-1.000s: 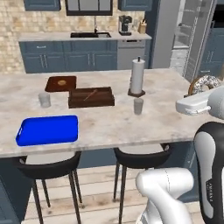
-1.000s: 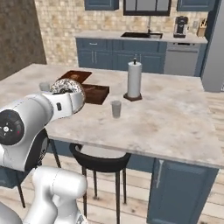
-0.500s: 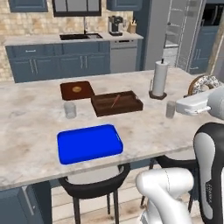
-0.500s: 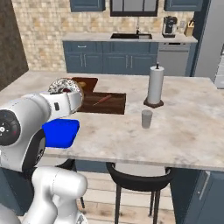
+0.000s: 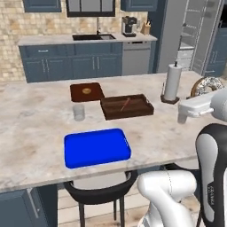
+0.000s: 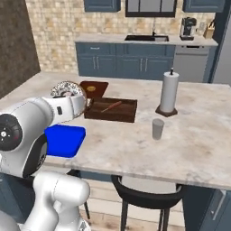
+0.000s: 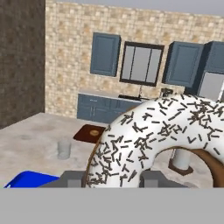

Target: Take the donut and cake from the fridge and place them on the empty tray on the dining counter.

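The donut (image 5: 208,84) (image 6: 67,90), white-iced with dark sprinkles, is held upright in my gripper (image 5: 205,93) (image 6: 72,97), which is shut on it above the dining counter (image 5: 31,133). In the hand view the donut (image 7: 162,131) looms large between the fingers (image 7: 72,178). The blue tray (image 5: 97,147) (image 6: 65,140) (image 7: 30,180) lies bare near the counter's front edge, well to the left of the gripper in the left base view. The grey fridge (image 5: 189,35) stands at the back right. The cake is out of view.
On the counter sit a dark wooden tray (image 5: 126,106) (image 6: 110,109), a brown board (image 5: 86,91), a paper towel roll (image 5: 172,83) (image 6: 168,92) and two glasses (image 5: 79,112) (image 6: 157,128). A black stool (image 5: 99,190) stands under the counter edge.
The base has driven along the counter, so the whole picture has shifted and the blue tray now sits nearer the middle. The donut stays in the gripper, same grip.
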